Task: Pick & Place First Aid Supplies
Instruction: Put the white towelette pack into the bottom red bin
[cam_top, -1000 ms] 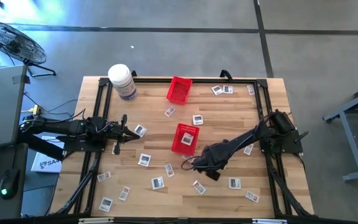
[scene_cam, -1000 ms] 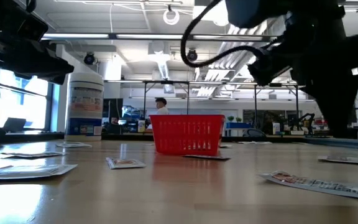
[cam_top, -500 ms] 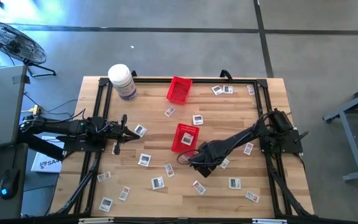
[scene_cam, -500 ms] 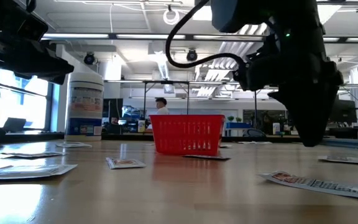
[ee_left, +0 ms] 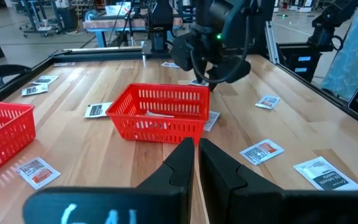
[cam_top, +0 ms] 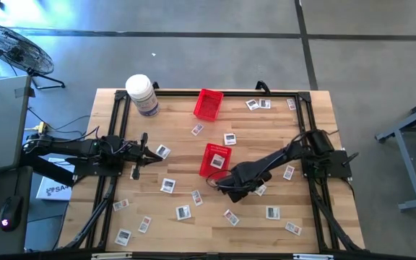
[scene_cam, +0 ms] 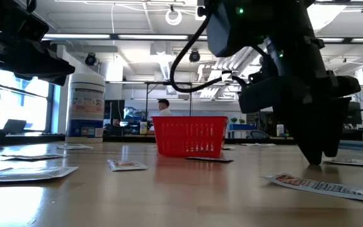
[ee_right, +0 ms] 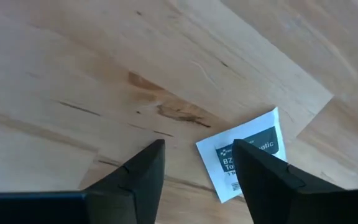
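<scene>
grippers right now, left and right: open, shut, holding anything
Left gripper: shut, holding nothing, hovering at the table's left side.
Right gripper: open, empty, low over the table with a packet just beyond its fingers.

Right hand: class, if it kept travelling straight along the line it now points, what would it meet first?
The right hand points down at the wooden table, fingers open. It would likely meet bare wood first, just beside a first aid packet lying flat, though one finger hides the packet's edge.
</scene>
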Robot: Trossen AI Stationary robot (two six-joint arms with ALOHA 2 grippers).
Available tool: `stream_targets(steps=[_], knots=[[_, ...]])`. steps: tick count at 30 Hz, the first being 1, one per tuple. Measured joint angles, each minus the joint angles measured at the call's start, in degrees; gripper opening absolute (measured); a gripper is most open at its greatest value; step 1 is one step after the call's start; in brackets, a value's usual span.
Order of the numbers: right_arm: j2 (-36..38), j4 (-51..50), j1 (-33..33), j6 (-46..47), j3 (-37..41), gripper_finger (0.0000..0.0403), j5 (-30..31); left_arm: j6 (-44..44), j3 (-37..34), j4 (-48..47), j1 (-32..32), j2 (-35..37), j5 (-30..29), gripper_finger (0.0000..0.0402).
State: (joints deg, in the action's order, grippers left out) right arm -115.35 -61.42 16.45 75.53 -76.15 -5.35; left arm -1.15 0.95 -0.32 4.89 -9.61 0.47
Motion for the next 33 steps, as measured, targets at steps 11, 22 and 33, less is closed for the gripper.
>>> stream_targets(steps=[11,22,33], knots=[[0.84,-2.94,-0.65,3.18,0.19,0.0184,-0.99,0.0,0.0,0.0,0.0,-0.01,0.0,0.0021],[1.65,-4.42,-0.62,2.23,0.21,0.0184,-2.2,0.0,0.0,0.0,0.0,0.0,0.0,0.0021],[9.09,-8.26,-0.59,5.65,0.21,0.0183,3.49,0.0,0.0,0.0,-0.01,-0.02,0.0,0.0021]])
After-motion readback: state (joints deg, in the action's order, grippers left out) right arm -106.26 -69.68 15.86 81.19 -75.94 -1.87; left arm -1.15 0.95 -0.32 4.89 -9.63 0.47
